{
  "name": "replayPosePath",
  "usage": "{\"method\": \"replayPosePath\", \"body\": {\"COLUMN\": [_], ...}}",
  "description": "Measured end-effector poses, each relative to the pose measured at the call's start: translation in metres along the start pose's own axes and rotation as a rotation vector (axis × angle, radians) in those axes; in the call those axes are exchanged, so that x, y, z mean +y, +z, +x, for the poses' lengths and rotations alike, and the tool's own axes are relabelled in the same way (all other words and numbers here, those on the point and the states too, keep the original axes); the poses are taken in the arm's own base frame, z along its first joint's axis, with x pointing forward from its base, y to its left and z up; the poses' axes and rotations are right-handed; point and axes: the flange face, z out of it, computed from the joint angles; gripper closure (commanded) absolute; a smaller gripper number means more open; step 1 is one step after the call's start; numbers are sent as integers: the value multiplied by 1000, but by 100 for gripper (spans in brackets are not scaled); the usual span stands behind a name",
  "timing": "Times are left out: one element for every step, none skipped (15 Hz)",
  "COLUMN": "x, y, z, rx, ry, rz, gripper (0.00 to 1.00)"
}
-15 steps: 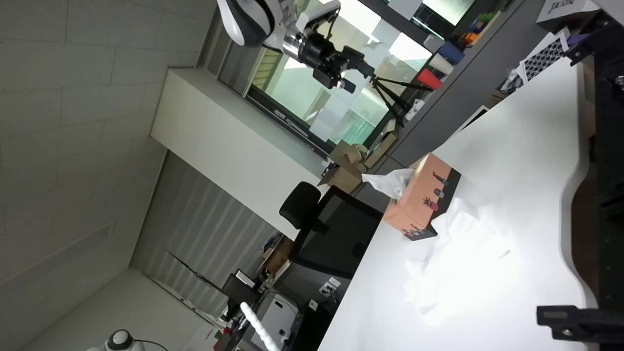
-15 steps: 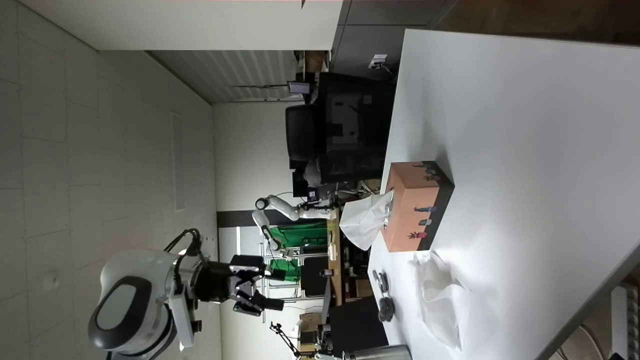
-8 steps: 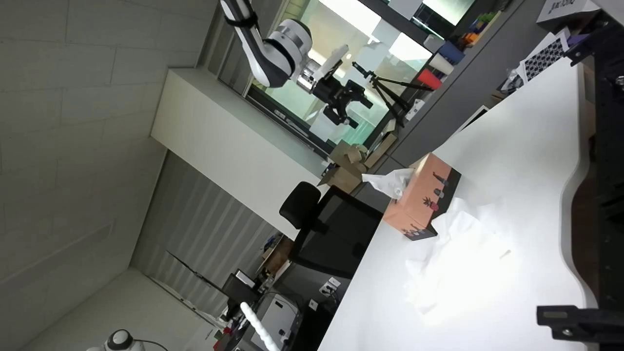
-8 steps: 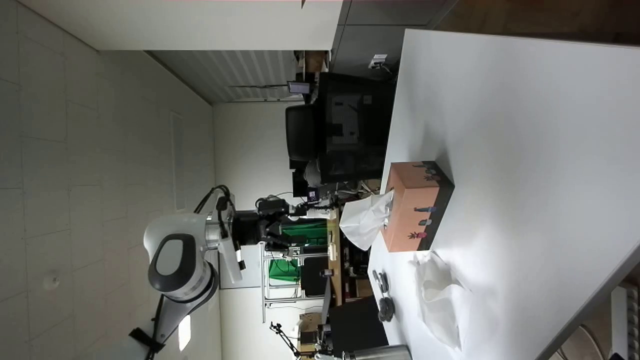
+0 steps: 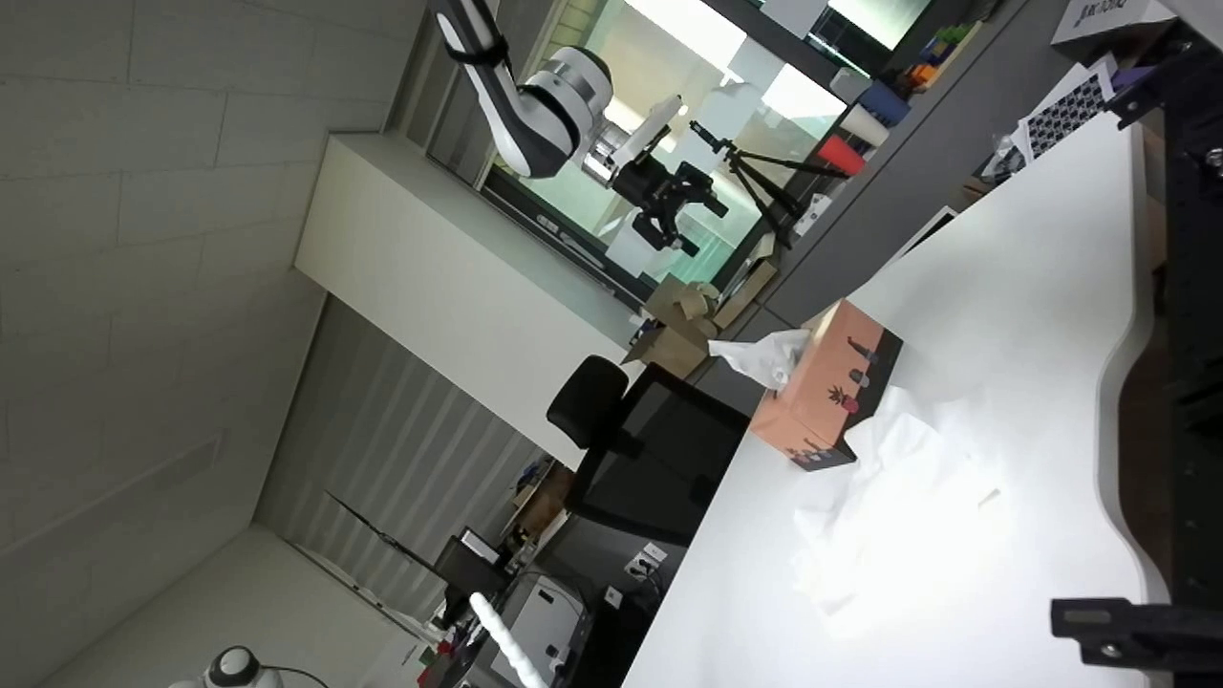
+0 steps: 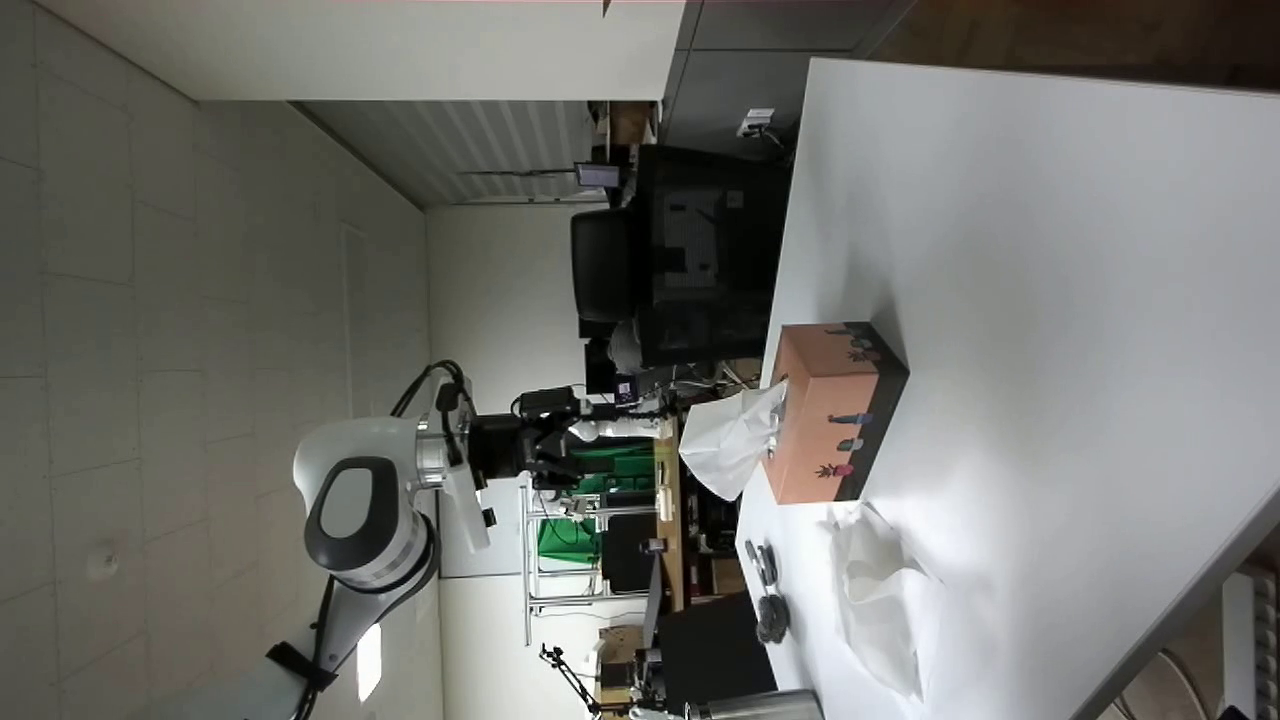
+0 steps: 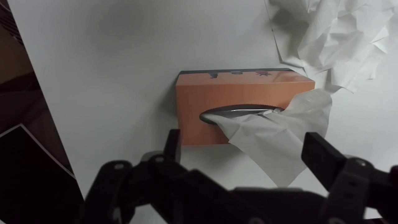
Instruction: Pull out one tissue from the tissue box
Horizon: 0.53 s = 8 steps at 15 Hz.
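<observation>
The tan-orange tissue box (image 5: pixel 826 377) with a dark lower band stands on the white table in both exterior views (image 6: pixel 825 430). A white tissue (image 5: pixel 764 359) pokes from its slot and flops to one side; it also shows in an exterior view (image 6: pixel 728 440). My gripper (image 5: pixel 703 229) is open and empty, above the box with a clear gap, also in an exterior view (image 6: pixel 592 440). In the wrist view the box (image 7: pixel 199 99) and tissue (image 7: pixel 270 140) lie beyond the spread fingers (image 7: pixel 242 136), with the tissue nearer the right finger. Nothing touches the fingers.
Crumpled loose white tissue lies on the table beside the box in both exterior views (image 5: pixel 898 516) (image 6: pixel 880 610) and the wrist view (image 7: pixel 345 40). Small black items (image 6: pixel 770 605) lie at the table's edge. A black chair (image 5: pixel 659 459) stands behind the table (image 5: pixel 1032 287).
My gripper has moved sideways and lower toward the tissue box, mostly in the first half second, then only slightly. It stays open. The box and tissues have not moved.
</observation>
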Motion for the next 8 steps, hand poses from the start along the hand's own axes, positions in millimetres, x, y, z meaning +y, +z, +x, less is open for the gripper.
{"method": "replayPosePath", "body": {"x": [0, 0, 0, 0, -1, -3, -8, -16], "y": [0, 0, 0, 0, 0, 1, 4, 10], "z": [0, 0, 0, 2, 7, 13, 21, 29], "rx": [0, 0, 0, 19, 58, 102, 150, 195], "ry": [0, 0, 0, 12, 38, 69, 100, 135], "rz": [0, 0, 0, -5, -13, -24, -34, -40], "gripper": [0, 0, 0, 0, 0, 0, 0, 0]}}
